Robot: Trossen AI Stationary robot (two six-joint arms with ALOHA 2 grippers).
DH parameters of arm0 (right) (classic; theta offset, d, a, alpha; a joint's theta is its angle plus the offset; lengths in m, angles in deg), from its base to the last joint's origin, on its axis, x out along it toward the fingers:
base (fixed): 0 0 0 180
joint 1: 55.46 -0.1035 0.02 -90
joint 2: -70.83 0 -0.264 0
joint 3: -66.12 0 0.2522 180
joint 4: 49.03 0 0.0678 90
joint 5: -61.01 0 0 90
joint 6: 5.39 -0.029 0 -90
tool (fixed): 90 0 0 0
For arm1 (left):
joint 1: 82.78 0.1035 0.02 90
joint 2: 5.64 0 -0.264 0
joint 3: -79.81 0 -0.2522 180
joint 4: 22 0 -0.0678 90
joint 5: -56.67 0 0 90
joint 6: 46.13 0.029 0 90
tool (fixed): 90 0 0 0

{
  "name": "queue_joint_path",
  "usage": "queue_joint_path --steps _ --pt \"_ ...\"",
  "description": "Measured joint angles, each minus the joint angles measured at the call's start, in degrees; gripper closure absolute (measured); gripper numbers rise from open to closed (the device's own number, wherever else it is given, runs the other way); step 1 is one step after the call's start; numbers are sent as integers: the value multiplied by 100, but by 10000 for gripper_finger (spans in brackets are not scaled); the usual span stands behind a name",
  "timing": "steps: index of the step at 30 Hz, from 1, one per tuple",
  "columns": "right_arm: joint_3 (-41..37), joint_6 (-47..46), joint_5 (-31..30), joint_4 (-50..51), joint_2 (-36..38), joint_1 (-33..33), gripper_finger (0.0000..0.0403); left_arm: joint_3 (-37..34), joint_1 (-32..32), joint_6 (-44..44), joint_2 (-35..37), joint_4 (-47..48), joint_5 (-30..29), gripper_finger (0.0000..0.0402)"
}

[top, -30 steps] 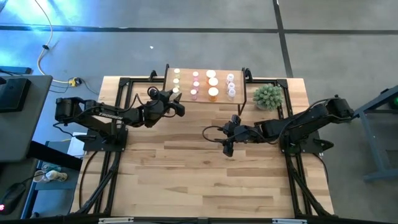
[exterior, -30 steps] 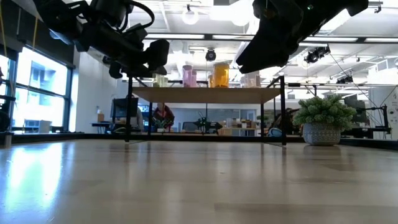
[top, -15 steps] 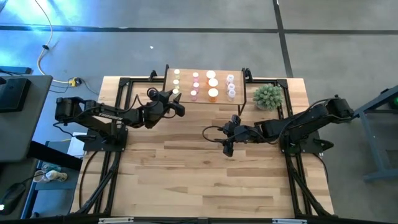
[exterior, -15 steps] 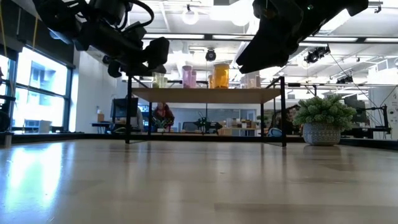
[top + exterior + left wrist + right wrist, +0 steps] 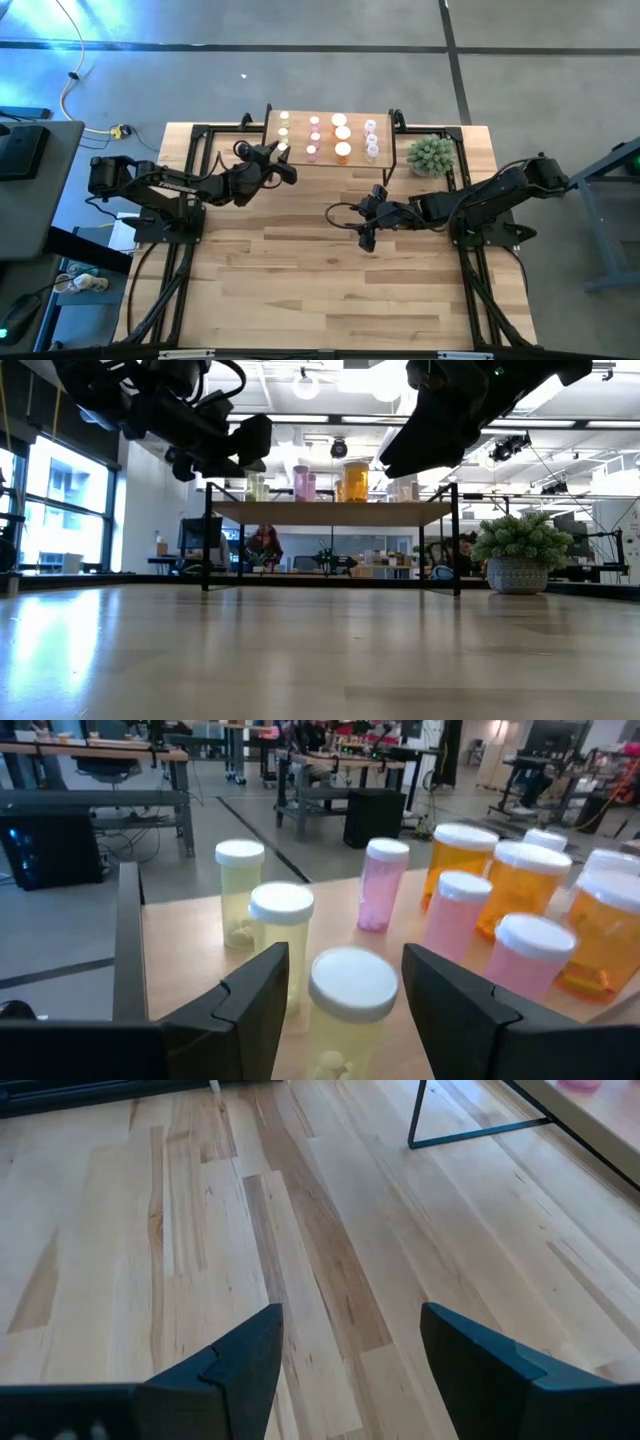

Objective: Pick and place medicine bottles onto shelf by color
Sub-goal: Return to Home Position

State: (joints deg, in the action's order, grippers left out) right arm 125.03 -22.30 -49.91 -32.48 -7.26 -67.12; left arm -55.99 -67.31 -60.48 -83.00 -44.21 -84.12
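The shelf (image 5: 300, 138) stands at the table's far edge on black legs and carries the medicine bottles in columns: yellowish (image 5: 284, 116), pink (image 5: 314, 121), orange (image 5: 342, 132) and clear (image 5: 371, 138). My left gripper (image 5: 283, 158) is open at the shelf's near left corner. Its fingers stand on either side of the nearest yellowish bottle (image 5: 350, 1005), with a gap on each side. That bottle stands upright on its base on the shelf board. My right gripper (image 5: 368, 225) is open and empty above the bare tabletop (image 5: 300, 1230), near the table's middle.
A potted green plant (image 5: 430, 155) stands right of the shelf. Black frame rails (image 5: 195, 160) run along the table's left and right sides. The wide wooden tabletop (image 5: 320, 290) lies between the arms and the near edge.
My left gripper has risen slightly at the shelf's near left corner, its fingers still open. My right arm has kept still.
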Motion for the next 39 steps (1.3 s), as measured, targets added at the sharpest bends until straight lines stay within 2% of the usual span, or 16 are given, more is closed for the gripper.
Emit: queue_joint_path --steps 14,19,25,31,36,39 --pt "0 -4 9 -65 1 0 174 13 -2 288 118 -189 66 216" --pt "321 549 52 431 191 -1 174 275 -33 936 353 -144 99 216" --pt "1211 1111 -76 1925 682 0 174 618 -31 1679 1028 86 965 216" --pt "1637 1587 -678 2829 1421 4 174 917 51 1766 2056 1327 2357 216" --pt "1163 1277 -1152 3053 2484 2 174 986 157 1412 3028 2942 3074 216" --pt "454 917 -1226 2760 3163 0 174 715 91 1249 3554 3346 3268 216"
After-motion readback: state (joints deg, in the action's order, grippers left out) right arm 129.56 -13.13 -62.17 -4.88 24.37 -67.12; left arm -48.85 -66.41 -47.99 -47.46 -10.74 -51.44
